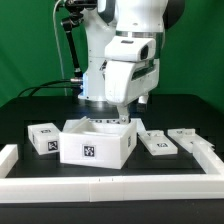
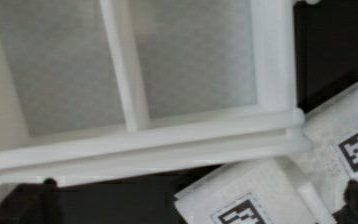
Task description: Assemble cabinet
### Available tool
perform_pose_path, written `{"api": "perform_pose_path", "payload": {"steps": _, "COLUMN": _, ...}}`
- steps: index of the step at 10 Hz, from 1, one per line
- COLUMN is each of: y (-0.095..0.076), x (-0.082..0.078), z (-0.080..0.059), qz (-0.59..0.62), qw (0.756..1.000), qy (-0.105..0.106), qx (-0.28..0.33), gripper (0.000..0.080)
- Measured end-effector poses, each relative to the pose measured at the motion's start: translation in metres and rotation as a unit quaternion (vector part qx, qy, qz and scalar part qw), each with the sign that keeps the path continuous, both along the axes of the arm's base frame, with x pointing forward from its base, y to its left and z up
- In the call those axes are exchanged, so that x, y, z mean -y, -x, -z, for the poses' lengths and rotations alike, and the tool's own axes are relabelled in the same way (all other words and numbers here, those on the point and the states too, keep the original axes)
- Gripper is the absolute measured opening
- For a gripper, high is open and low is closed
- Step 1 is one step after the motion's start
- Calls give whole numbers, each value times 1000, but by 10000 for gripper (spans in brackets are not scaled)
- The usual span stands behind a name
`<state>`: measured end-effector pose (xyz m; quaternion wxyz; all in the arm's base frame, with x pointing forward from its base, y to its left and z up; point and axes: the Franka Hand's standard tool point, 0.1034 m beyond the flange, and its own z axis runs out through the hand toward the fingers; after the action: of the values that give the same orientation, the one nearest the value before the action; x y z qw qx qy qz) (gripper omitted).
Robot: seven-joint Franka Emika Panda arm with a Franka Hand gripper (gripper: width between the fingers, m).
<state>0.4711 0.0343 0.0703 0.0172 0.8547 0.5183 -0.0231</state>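
Observation:
The cabinet body (image 1: 97,142) is a white open-topped box with a tag on its front, standing in the middle of the black table. A small white tagged block (image 1: 44,138) lies at its left in the exterior view. Two flat tagged panels (image 1: 158,142) (image 1: 187,137) lie at its right. My gripper (image 1: 122,114) hangs over the box's back right corner, just above its rim. In the wrist view the box (image 2: 140,90) shows its inner divider, and a tagged panel (image 2: 256,200) lies below my gripper (image 2: 194,198). The dark fingertips (image 2: 30,195) stand wide apart with nothing between them.
A raised white rail (image 1: 110,187) runs along the table's front and up both sides (image 1: 8,160) (image 1: 207,155). The robot's base and cables stand behind the box. A green wall closes the back.

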Motion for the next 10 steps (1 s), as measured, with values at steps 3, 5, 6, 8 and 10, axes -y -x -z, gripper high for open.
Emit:
{"api": "perform_pose_path", "payload": {"steps": 3, "y": 10, "x": 16, "z": 1, "qz": -41, "qw": 999, "qy": -2, "qx": -8, "gripper": 797}}
{"api": "perform_pose_path", "payload": {"steps": 5, "y": 33, "x": 20, "z": 4, "qz": -59, "qw": 998, "qy": -3, "qx": -14, "gripper": 797}}
{"api": "perform_pose_path", "payload": {"steps": 6, "y": 41, "x": 20, "z": 9, "qz": -59, "qw": 998, "qy": -5, "qx": -17, "gripper": 797}}
{"api": "perform_pose_path", "payload": {"steps": 8, "y": 55, "x": 16, "z": 17, "qz": -61, "qw": 998, "qy": -8, "qx": -20, "gripper": 797}}
{"api": "perform_pose_path", "payload": {"steps": 10, "y": 60, "x": 12, "z": 32, "qz": -62, "qw": 998, "qy": -16, "qx": -18, "gripper": 797}}
